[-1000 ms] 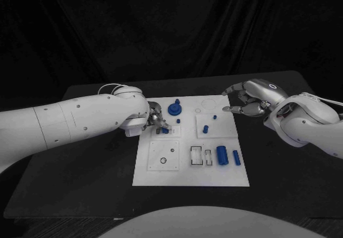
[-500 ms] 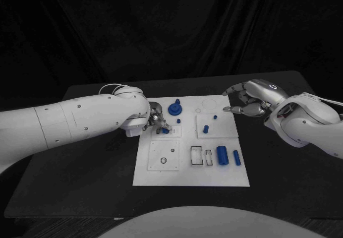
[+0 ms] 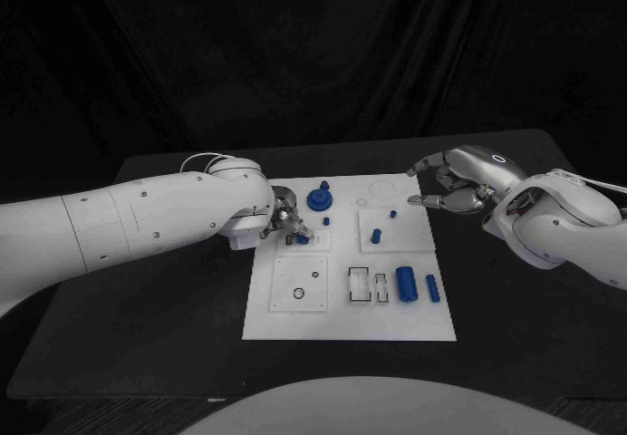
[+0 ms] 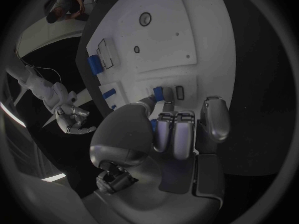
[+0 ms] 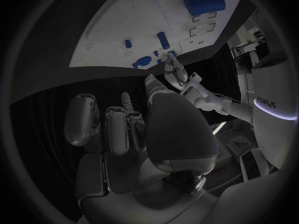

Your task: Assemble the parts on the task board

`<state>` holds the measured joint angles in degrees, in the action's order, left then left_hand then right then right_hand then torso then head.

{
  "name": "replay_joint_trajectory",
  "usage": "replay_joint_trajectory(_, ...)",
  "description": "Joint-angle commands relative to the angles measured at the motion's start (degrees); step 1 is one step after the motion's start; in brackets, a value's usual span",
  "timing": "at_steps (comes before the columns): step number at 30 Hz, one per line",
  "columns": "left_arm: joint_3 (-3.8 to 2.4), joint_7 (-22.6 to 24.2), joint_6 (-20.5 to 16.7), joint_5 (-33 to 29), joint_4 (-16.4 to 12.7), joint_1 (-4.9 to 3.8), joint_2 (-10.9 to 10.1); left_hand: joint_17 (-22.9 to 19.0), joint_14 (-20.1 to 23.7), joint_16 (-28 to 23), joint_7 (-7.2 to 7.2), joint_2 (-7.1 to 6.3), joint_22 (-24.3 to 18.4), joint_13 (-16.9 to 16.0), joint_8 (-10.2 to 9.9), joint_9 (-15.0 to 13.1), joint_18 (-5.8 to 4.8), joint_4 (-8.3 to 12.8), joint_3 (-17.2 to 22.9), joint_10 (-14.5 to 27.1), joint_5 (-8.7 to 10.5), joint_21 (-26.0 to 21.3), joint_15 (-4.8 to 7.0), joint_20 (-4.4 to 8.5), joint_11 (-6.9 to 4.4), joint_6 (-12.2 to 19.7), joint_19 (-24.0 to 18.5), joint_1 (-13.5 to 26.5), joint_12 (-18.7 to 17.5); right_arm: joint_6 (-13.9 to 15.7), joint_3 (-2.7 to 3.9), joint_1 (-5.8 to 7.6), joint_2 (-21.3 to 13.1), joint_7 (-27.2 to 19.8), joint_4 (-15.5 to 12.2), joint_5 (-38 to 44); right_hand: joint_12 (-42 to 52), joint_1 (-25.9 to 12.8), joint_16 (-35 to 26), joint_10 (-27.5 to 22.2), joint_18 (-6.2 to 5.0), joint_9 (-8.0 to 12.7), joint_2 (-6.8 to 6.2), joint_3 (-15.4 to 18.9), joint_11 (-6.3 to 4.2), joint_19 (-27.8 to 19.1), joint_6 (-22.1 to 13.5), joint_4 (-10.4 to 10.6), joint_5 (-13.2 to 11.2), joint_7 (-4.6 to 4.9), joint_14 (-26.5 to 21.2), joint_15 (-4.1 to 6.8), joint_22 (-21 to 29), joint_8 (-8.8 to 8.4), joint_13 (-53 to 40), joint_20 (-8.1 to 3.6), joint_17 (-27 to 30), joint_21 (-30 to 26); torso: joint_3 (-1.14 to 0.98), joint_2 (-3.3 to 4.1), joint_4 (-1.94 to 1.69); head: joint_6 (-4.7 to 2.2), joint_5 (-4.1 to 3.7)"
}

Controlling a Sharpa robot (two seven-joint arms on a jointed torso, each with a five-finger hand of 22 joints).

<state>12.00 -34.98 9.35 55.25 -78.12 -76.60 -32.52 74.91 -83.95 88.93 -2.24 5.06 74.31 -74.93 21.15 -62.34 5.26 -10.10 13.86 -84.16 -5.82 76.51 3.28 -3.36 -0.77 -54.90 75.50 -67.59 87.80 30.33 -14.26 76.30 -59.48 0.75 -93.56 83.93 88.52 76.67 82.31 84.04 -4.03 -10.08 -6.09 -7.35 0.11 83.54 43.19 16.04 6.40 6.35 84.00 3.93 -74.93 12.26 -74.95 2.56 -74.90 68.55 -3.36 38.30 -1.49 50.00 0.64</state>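
The left hand (image 3: 285, 220) is down at the left edge of the white board (image 3: 351, 317), its fingers (image 4: 176, 134) curled in around a small blue part (image 3: 302, 239) that sits at a narrow oblong plate on the board's far-left quarter (the wrist view shows blue tucked between thumb and fingers, so call that a grip). Just to the right of it stands a round blue knob (image 3: 320, 199), upright on the board's far side. Over on the right, the right hand (image 3: 451, 186) hangs above the black desk (image 3: 157, 308) just beside the board's far right corner, fingers (image 5: 116, 129) curled inward with nothing in them. Two small blue pegs (image 3: 376, 236) stand in the right-hand plate. Nearer the robot, a fat blue cylinder (image 3: 407, 283) and a slimmer blue pin (image 3: 432, 288) lie side by side on the board, right of the empty slots (image 3: 358, 284).
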Motion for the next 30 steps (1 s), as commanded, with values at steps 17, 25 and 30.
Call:
replay_joint_trajectory(17, 0.29, -1.35, 3.28, -0.49, -0.38, 0.46, -0.14, 11.80, -3.97, -0.39, 0.31, -1.07, 0.28, -11.69, 1.15, -0.90, -0.30, 0.21, -1.23, -2.53, 2.16, -0.43, 0.60, 0.65, -0.73, -1.16, 0.41, -1.04, -0.20, -1.09, 0.03, -0.54, 0.03, 1.31, 0.24, -0.82, -0.12, -0.05, -0.36, 4.56, -0.22, 0.09, 0.53, 0.00, 0.37, -0.05, 0.48, -0.17, 0.26, -0.04, 4.31, -0.53, -9.40, 0.36, -13.40, 0.21, -8.12, -0.30, 0.01, 0.01, 0.03, 0.00, 0.01)
replay_joint_trajectory(25, 0.29, -1.81, 3.79, -0.49, -0.45, 0.46, -0.24, 11.80, -3.98, -0.39, 0.38, -1.30, 0.33, -11.68, 1.24, -0.99, -0.32, 0.32, -1.39, -2.53, 2.37, -0.42, 0.64, 0.69, -0.78, -1.26, 0.47, -1.18, -0.21, -1.38, 0.03, -0.56, 0.11, 1.48, 0.32, -0.83, -0.14, 0.00, -0.33, 4.55, -0.21, 0.11, 0.53, 0.00, 0.39, -0.04, 0.51, -0.21, 0.19, -0.01, 4.32, -0.55, -9.41, 0.37, -13.38, 0.21, -8.15, -0.26, 0.00, 0.00, 0.05, 0.00, 0.14)
replay_joint_trajectory(30, 0.29, -1.80, 3.79, -0.49, -0.39, 0.46, -0.20, 11.74, -3.94, -0.42, 0.38, -1.29, 0.25, -11.59, 1.26, -1.01, -0.29, 0.30, -1.42, -2.45, 2.40, -0.50, 0.65, 0.70, -0.79, -1.29, 0.40, -1.19, -0.27, -1.49, 0.03, -0.56, 0.15, 1.50, 0.35, -0.83, -0.14, 0.00, -0.33, 4.55, -0.21, 0.11, 0.53, 0.00, 0.39, -0.04, 0.51, -0.21, 0.19, -0.01, 4.32, -0.55, -9.41, 0.37, -13.38, 0.21, -8.15, -0.26, 0.01, 0.00, 0.02, 0.00, 0.17)
